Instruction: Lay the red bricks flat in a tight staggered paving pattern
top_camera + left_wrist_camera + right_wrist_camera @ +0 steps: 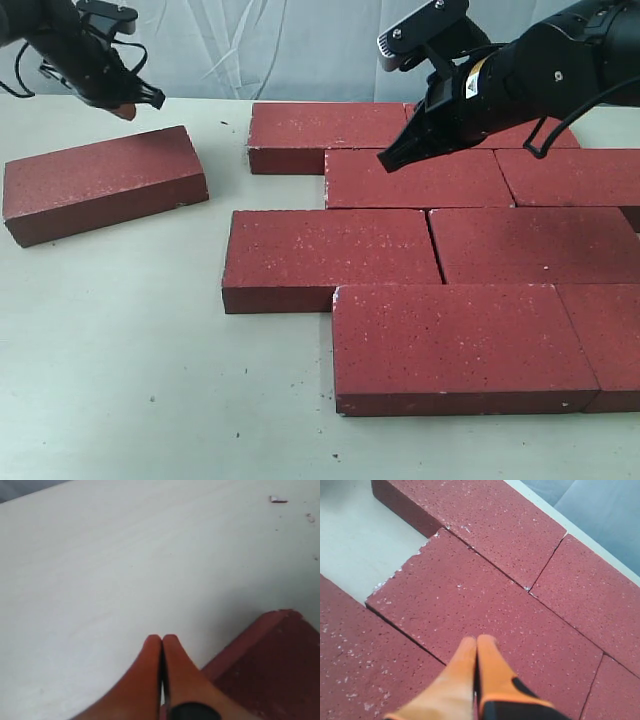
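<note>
While left pincer (140, 100) hovers pressed together near loose brick (100, 182), right pincer (386, 160) slants closed over paved bricks (430, 182).

The small sticker (473, 80) on the right arm (560, 60) is unreadable.

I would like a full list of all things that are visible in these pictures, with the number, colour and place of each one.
Laid bricks: eight, dark red, flat in four staggered rows at the centre and right of the exterior view; some are partly hidden or cut off.
Loose brick: one, dark red, flat and turned at an angle, apart on the left.
Whitish chip: one, tiny, on the table in the left wrist view.
Table: one, off-white, under everything.
Backdrop cloth: one, pale grey, behind the table.
Left gripper: one, orange-tipped, jaws shut, above the table near the loose brick.
Right gripper: one, orange-tipped, jaws shut, over the second row.
</note>
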`<state>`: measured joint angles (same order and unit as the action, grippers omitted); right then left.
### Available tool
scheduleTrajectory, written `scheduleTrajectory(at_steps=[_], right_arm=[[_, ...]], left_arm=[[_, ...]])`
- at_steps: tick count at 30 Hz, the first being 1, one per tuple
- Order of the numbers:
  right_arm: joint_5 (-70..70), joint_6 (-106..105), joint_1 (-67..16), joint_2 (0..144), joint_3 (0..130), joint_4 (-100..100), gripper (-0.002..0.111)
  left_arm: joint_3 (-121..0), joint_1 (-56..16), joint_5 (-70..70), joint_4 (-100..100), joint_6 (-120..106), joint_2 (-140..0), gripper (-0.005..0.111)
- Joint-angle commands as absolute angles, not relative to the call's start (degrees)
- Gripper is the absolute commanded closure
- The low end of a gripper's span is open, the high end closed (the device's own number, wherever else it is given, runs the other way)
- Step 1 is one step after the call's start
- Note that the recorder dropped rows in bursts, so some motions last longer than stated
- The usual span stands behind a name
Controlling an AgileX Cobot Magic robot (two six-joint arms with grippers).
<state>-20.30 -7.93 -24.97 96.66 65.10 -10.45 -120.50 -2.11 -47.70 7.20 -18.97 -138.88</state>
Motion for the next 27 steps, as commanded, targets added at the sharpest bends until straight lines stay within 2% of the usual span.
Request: scheduleTrajectory(at_steps=[1,11,18,27], right_arm=[[-19.1,-8.1,-24.7,96.6,64.7,-10.1,0.109],[-19.1,-8.1,-24.7,96.6,64.7,-10.1,0.109],[-19.1,-8.1,-24.7,96.6,64.7,-10.1,0.109],[-19.0,-8.1,-24.7,96.6,64.7,-10.1,0.109]], left_arm=[[-120.1,-1.9,-44.1,6.7,-16.5,-141.0,0.107],[-120.1,-1.9,-53.2,8.0,-17.5,-141.5,0.107],[-120.1,-2.1,-57.6,21.1,-24.9,-141.0,0.107],[-120.1,-2.2,-60.7,13.7,-24.1,-131.8,0.107]])
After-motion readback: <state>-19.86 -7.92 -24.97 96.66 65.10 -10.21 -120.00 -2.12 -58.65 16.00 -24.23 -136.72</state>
